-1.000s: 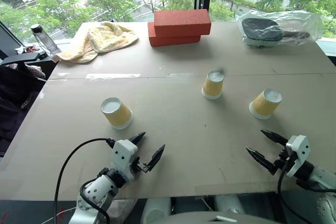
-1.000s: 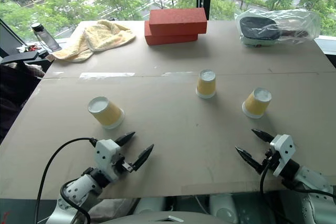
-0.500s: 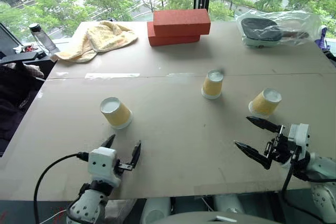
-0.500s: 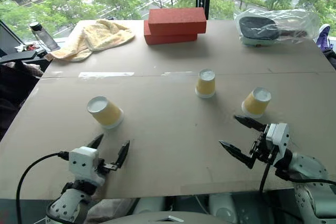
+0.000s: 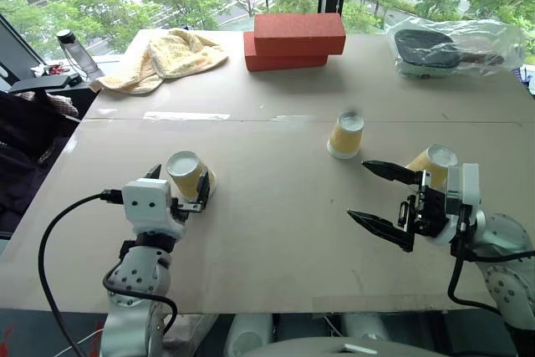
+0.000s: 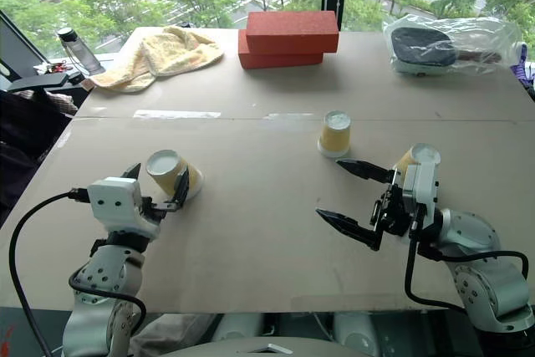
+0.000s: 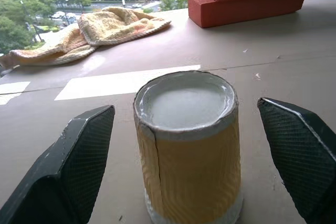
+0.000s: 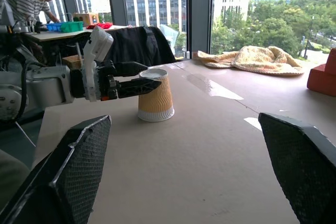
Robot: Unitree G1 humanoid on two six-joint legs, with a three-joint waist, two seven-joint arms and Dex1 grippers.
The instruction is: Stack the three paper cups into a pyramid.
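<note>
- Left wrist view: the left gripper [image 7: 184, 156] is bracketing the near cup [image 7: 186, 145] with fingers spread wide, pads to either side and apart from the wall; probably lining up for a first grasp. The cup is standing upside down, white base up, on the table [image 5: 276, 232].
- The right gripper [image 5: 383, 198] is pointing across toward the left arm, fingers wide and holding nothing; likely waiting its turn.
- The right cup [image 5: 435, 160] is sitting just behind the right gripper, partly hidden by it, so whether it is tilting is hard to say.
- The middle cup [image 5: 346, 135] is standing alone, inverted, well apart from the near cup. No pyramid is forming yet.
- Farther off, the red bricks [image 5: 297, 39], towel [image 5: 167, 56] and bagged item [image 5: 456, 43] are lying near the window; the bag's contents are unclear.
</note>
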